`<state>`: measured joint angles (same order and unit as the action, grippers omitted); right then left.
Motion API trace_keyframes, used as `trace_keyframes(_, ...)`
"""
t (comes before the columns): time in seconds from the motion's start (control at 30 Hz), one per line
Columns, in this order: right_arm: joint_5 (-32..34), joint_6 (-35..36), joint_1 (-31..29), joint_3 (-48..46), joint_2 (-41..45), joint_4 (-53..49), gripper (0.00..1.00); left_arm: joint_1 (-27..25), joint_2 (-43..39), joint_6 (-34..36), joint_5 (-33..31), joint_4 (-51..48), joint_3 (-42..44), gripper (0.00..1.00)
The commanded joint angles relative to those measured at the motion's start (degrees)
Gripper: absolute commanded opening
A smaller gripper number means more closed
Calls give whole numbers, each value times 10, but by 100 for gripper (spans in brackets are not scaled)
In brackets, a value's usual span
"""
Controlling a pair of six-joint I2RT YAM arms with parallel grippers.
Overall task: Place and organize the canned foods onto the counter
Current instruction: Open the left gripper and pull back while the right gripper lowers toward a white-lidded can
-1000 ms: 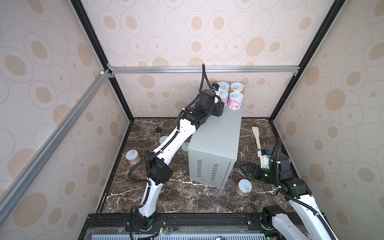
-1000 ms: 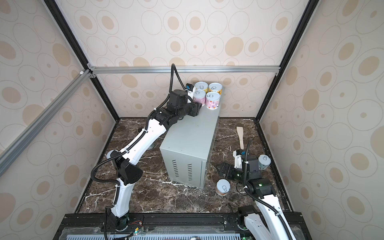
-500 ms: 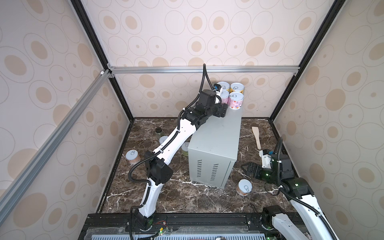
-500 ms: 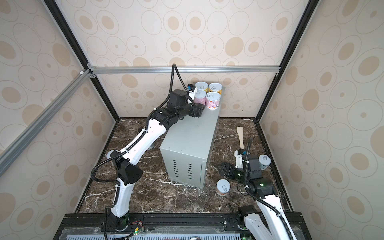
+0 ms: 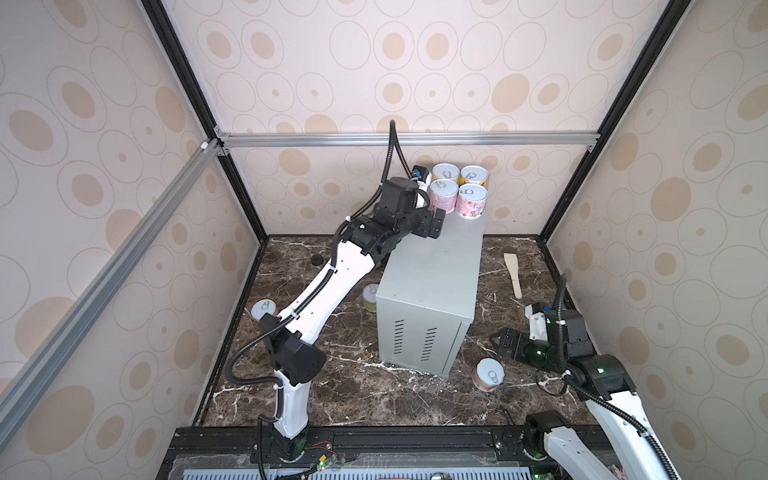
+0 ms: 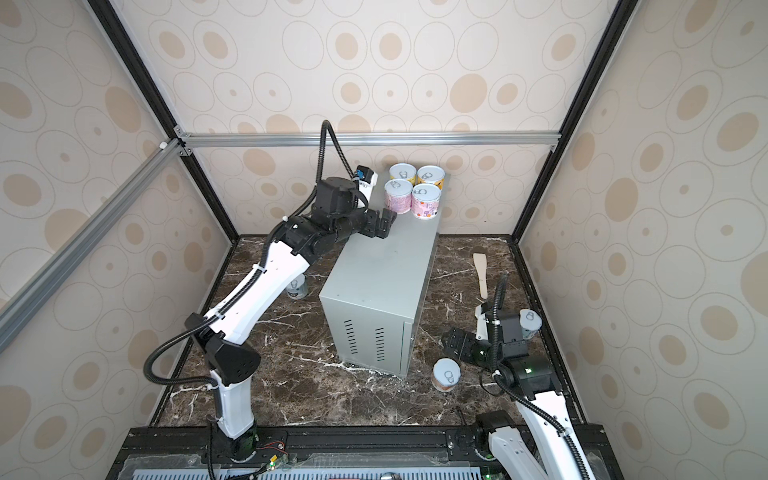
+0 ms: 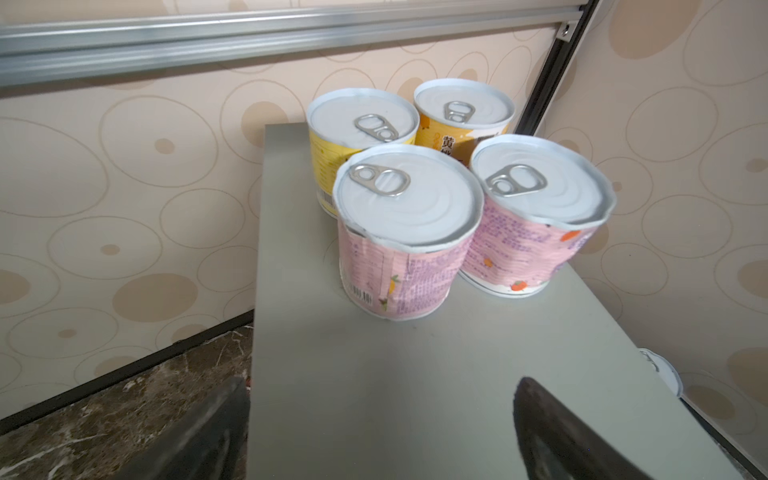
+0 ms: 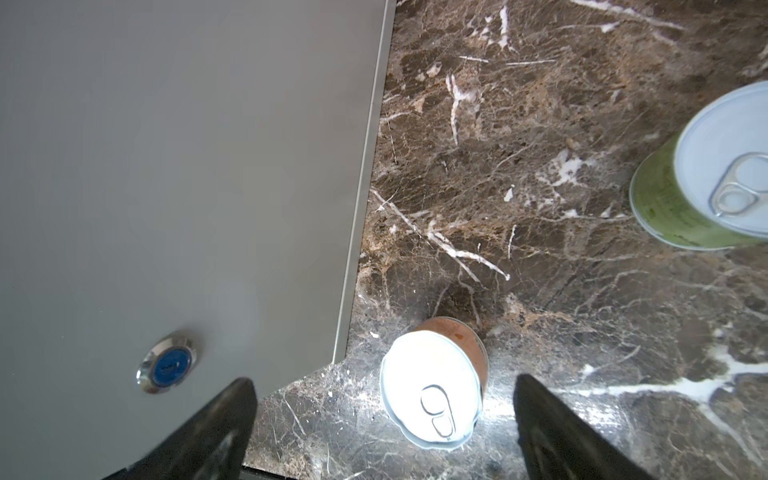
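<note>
Marble surface [image 5: 353, 395] was seen across the whole cell floor. The worktop [image 5: 436, 266], a tall grey metal box with vent slots on its near end, was stood roughly mid-surface. A blue key lock [image 8: 168, 368] was noted on its side face.

Left arm [image 5: 328, 286] was stretched up over the box's left edge. Left pincer [image 7: 382, 415] was found apart, with nothing between its fingers [image 7: 552, 432]. It was held over the box top just short of the near pink can [image 7: 409, 232], no contact. Right pincer [image 5: 498, 345] was also apart, hung low by the box's near right corner. An orange-labelled can [image 5: 488, 374] was seen under it, untouched.

Four cans were parked upright in a tight two-by-two at the worktop's far end. A yellow can [image 7: 361, 124] and an orange-yellow can [image 7: 463, 110] were at the back, and the near pink can and a second pink can [image 7: 540, 208] were in front.

Other cans were left on the marble:
- the orange-labelled one
- a green-labelled can [image 8: 706, 195], well apart from it
- a left-side can [image 5: 370, 297] against the box under the left arm
- a wall-side can [image 5: 262, 309] by the left arm's elbow

A wooden spatula [image 5: 513, 274] was laid flat to the right of the box. A small black-lidded jar [image 5: 317, 260] was stood near the far left corner.
</note>
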<state>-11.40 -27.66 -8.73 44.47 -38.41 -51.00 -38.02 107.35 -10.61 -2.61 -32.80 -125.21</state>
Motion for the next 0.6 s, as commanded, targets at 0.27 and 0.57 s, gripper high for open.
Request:
trace_keyframes(0.27, 95, -69, -92, -9, 30, -53, 99, 1, -255, -20, -28, 125, 313, 99)
trace_keyframes(0.57, 184, -127, -213, -43, 3, -31, 99, 2, -443, -70, -94, 142, 543, 99)
